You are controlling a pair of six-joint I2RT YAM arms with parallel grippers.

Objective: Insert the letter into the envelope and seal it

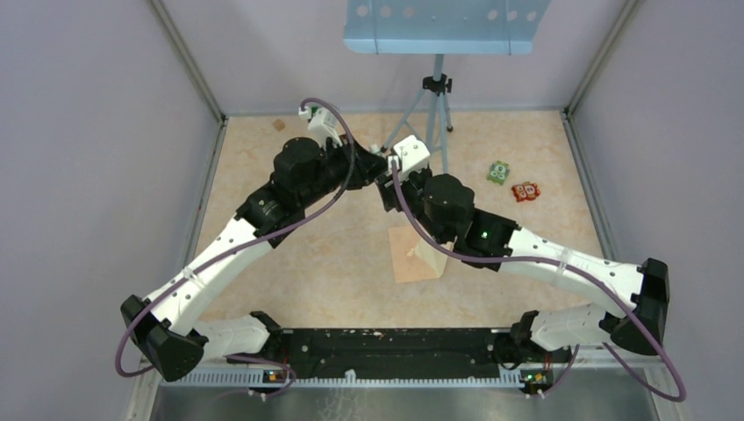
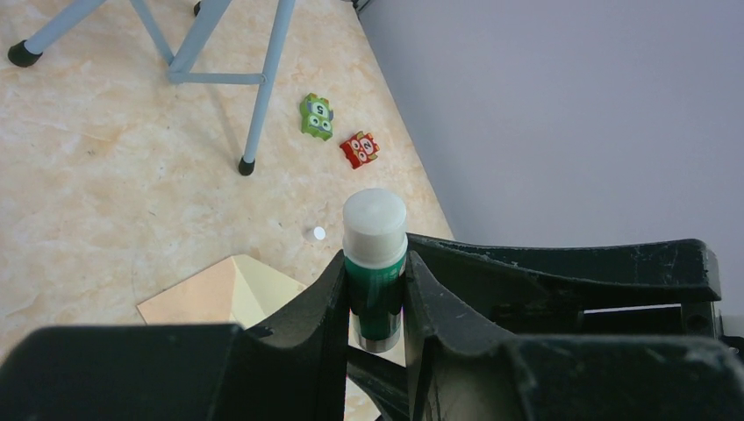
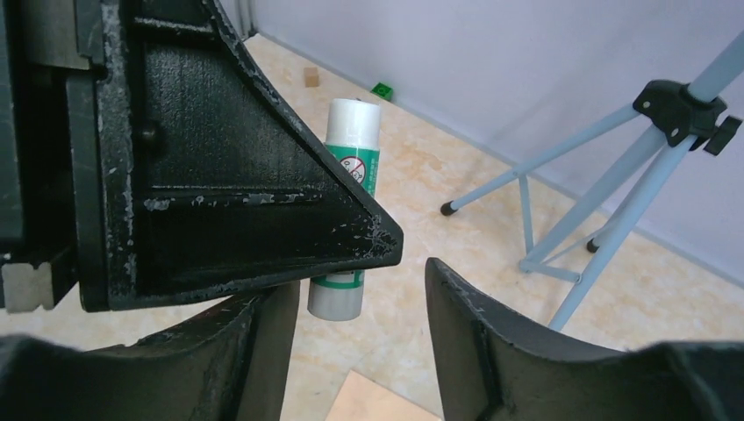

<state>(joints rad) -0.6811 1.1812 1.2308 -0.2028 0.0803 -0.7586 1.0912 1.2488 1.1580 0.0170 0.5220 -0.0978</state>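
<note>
My left gripper [image 2: 375,260] is shut on a green glue stick [image 2: 375,267] with a white cap, held above the table. In the right wrist view the stick [image 3: 348,189] shows behind the left gripper's finger [image 3: 246,193]. Its grey base hangs between the fingers of my open right gripper [image 3: 360,307], nearer the left one, with a gap on its other side. The two grippers [image 1: 379,174] meet above the table's middle. Below them the pinkish-tan envelope [image 1: 405,256] lies flat. The envelope's paler cream flap [image 2: 263,294] lies against it, partly hidden by my fingers.
A blue tripod [image 1: 432,114] stands at the back. A green toy [image 1: 498,173] and a red toy [image 1: 525,191] lie at the right rear. A small white dot [image 2: 319,233] lies near the envelope. A brown cube [image 3: 311,76] and a green block [image 3: 382,89] sit by the far wall.
</note>
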